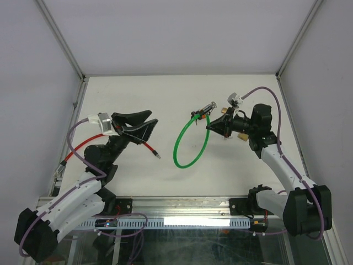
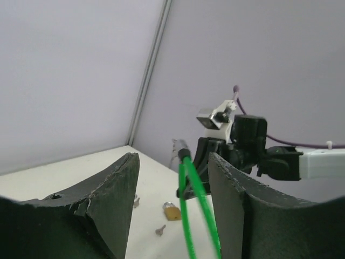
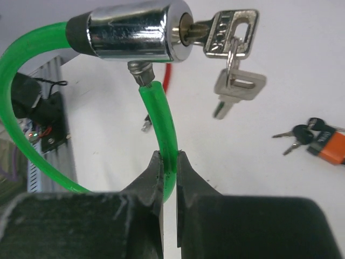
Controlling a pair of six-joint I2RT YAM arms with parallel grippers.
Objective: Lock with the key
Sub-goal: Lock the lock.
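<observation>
Right gripper (image 3: 170, 162) jaws pinch one green cable lock (image 3: 160, 113) over the table (image 1: 165, 94); one key (image 3: 226, 29) sits in its cylinder (image 3: 135, 29) at the loop's one o'clock, a second key (image 3: 237, 89) dangling. Left gripper (image 1: 150, 119), at nine o'clock, jaws spread, empty. One red cable (image 1: 105, 142) lies by it.

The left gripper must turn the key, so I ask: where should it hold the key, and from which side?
Probably best: grip the key by its flat head, the only part outside the cylinder. Come along the cylinder's axis from that end, closing on the two flat faces, clear of the hanging spare key.
</observation>
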